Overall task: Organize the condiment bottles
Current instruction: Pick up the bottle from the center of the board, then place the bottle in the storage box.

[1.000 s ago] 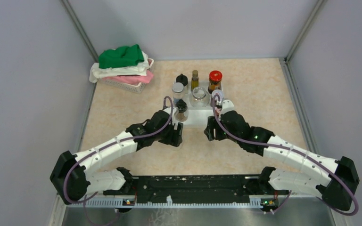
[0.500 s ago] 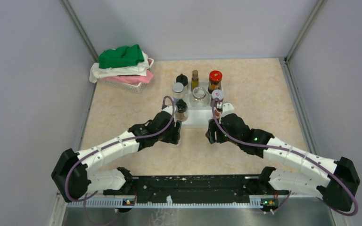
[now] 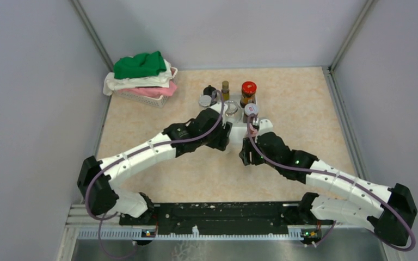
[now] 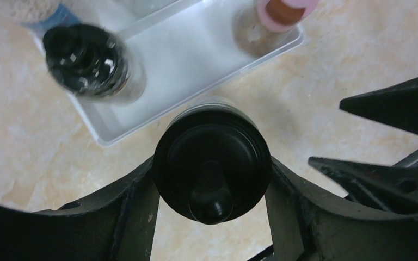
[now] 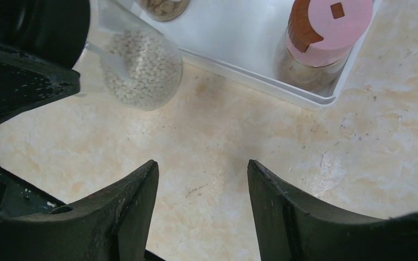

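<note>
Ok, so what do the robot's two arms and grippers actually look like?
The left arm and right arm have white segmented shells with black joints and bases. A purple cable loops along each. The left gripper and right gripper have black, curved, tapering fingers.

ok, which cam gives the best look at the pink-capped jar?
Right wrist: the pink-capped jar is sharp and almost whole, standing in a corner of the white tray. Left wrist clips it at the top edge, blurred. Top external shows only a tiny cap.
</note>
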`<move>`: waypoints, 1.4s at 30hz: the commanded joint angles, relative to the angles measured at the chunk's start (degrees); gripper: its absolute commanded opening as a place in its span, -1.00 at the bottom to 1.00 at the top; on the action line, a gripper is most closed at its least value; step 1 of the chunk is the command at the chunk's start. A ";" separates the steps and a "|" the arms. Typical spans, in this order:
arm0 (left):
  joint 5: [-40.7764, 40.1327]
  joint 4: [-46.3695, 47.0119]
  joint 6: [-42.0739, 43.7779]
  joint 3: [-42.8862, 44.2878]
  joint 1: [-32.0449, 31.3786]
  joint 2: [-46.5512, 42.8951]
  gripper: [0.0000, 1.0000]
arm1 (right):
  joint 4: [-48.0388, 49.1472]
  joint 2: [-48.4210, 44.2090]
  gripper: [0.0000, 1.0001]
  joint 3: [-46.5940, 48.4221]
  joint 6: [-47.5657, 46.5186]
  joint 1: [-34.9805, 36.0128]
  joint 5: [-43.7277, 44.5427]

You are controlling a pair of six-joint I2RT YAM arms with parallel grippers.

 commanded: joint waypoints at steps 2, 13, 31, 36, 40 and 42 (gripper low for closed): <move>-0.45 -0.33 2.90 10.03 -2.90 8.11 -0.21 | -0.24 -2.69 0.21 -1.02 -0.04 0.64 2.79; -6.92 -3.30 5.83 22.65 -3.49 22.80 -0.18 | -3.26 -7.84 0.23 -3.21 -0.37 -0.35 4.90; -7.83 3.47 8.74 22.57 0.02 26.27 -0.16 | -2.58 -9.94 0.25 -6.48 -0.97 -3.66 2.37; -7.24 5.42 9.16 20.95 1.21 26.45 -0.15 | -1.88 -9.02 0.25 -6.59 -1.09 -3.94 1.76; -5.89 7.23 9.42 19.70 2.06 26.49 -0.15 | -1.23 -7.93 0.25 -6.53 -1.31 -4.17 1.34; -5.12 8.14 9.57 19.26 2.36 26.56 -0.15 | -0.93 -7.58 0.25 -6.46 -1.41 -4.23 1.13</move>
